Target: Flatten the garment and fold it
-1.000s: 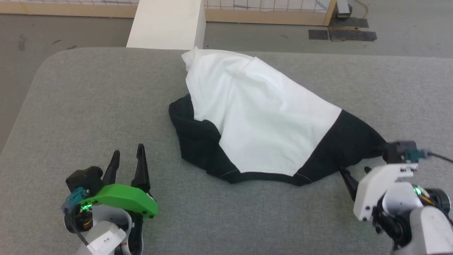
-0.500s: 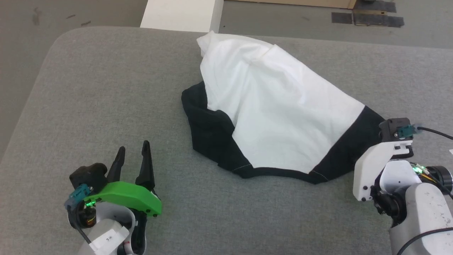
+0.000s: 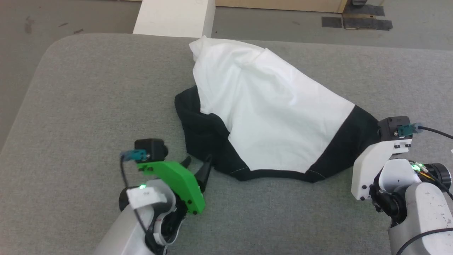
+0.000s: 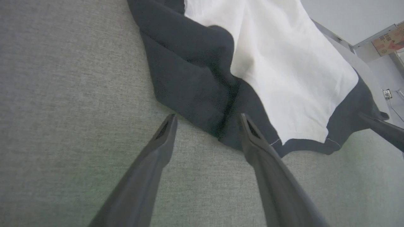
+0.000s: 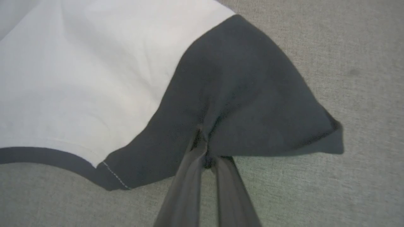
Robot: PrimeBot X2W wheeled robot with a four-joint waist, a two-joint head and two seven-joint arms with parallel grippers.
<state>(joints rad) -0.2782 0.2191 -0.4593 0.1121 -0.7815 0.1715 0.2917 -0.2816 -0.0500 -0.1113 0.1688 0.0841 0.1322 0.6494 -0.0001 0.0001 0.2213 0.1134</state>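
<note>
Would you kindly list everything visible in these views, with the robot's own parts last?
T-shirt: one, white with black sleeves, crumpled at the table's middle.
table: one, grey fabric top, under the T-shirt.
block: one, white, against the table's far edge.
floor: grey, beyond the table.
patches: a few, dark, on the floor at far right.
board: one, pale wood, along the far floor.
cardboard box: one, brown, far off in the left wrist view.
left fingers: two, dark, open, tips at one black sleeve's near edge.
right fingers: two, dark, shut on the other black sleeve.
</note>
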